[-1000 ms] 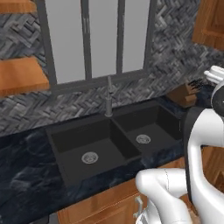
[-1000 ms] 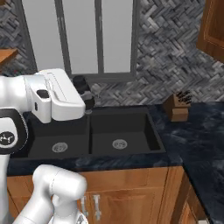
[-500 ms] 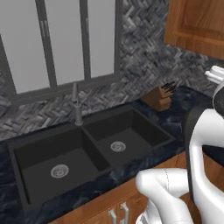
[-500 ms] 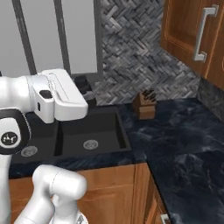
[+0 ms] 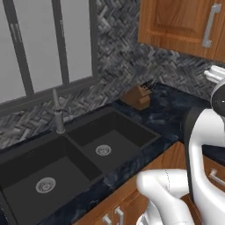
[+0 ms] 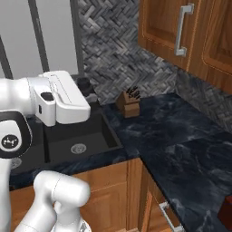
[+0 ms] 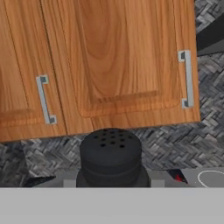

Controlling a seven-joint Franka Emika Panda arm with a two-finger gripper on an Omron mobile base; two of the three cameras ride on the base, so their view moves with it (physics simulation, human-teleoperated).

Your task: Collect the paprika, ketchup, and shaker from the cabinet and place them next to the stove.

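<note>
Beyond the closed wood-door wall cupboards (image 7: pixel 109 61), flat grey stove with white ring marks (image 7: pixel 210 177) low at right; small dark grey-black perforated shaker (image 7: pixel 110 155) upright, clenched in the gripper (image 7: pixel 111 183), cupboards straight ahead; stove off to its right

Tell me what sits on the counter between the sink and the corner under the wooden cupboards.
A wooden knife block stands between the sink and the corner, against the backsplash, in the right base view.
</note>
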